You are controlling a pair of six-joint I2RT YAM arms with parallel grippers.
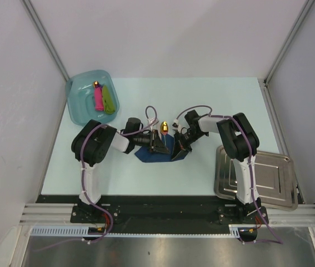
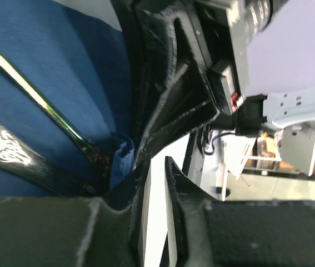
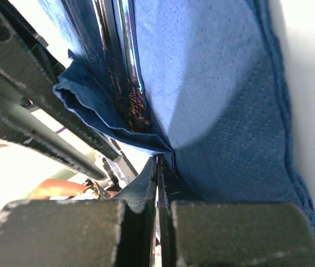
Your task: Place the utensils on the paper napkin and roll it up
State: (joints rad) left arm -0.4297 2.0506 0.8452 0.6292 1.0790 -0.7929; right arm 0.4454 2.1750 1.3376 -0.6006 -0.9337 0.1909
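Paper napkin [image 3: 229, 111], arms [image 1: 99, 143] bent inward over it — right tool [image 3: 157, 164] pinching its edge, left tool [image 2: 156, 167] parted.

Left pincer [image 1: 160, 146] beside right pincer [image 1: 178, 150] over napkin [image 1: 144, 156]

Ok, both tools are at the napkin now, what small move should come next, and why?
Probably move the right tool, shut, a little toward the left tool, folding the paper napkin over the utensils. It pinches the napkin's edge, which curls up beside the shiny handles lying on the sheet; the left tool looks slightly open, holding nothing.
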